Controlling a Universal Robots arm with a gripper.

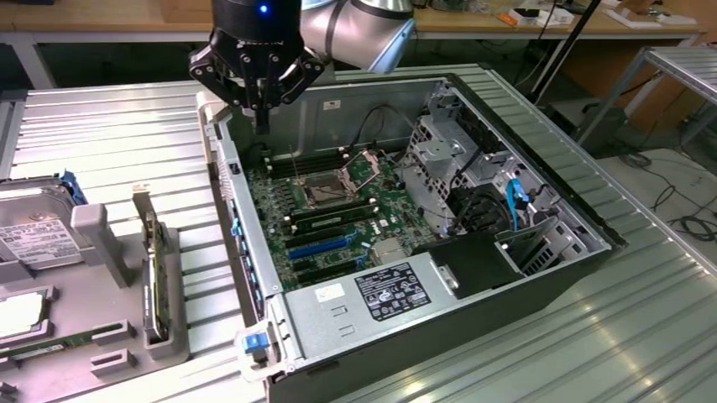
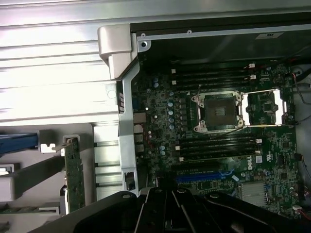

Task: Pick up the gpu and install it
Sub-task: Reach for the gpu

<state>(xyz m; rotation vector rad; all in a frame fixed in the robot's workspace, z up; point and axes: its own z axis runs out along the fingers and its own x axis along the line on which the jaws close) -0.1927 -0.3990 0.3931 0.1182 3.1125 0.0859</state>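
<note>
The gripper (image 1: 262, 124), fingers together and holding nothing, hangs above the rear wall of the open case (image 1: 230, 193). The gpu (image 1: 151, 269) stands on edge in a grey holder (image 1: 168, 332) beside the case, not touching it. The blue slots (image 1: 319, 245) on the board are unobstructed.

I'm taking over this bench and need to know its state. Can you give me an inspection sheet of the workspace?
Surface: ribbed metal table carrying an open computer case.
Job's things: graphics card standing on edge in the gray holder, outside the case.
Clutter: hard drive and memory stick in the same holder.
Grippers: end effector shut, empty, above the case's rear edge.
Cables: blue cable inside the case; loose cables on the floor.
Surroundings: wooden bench behind.
</note>
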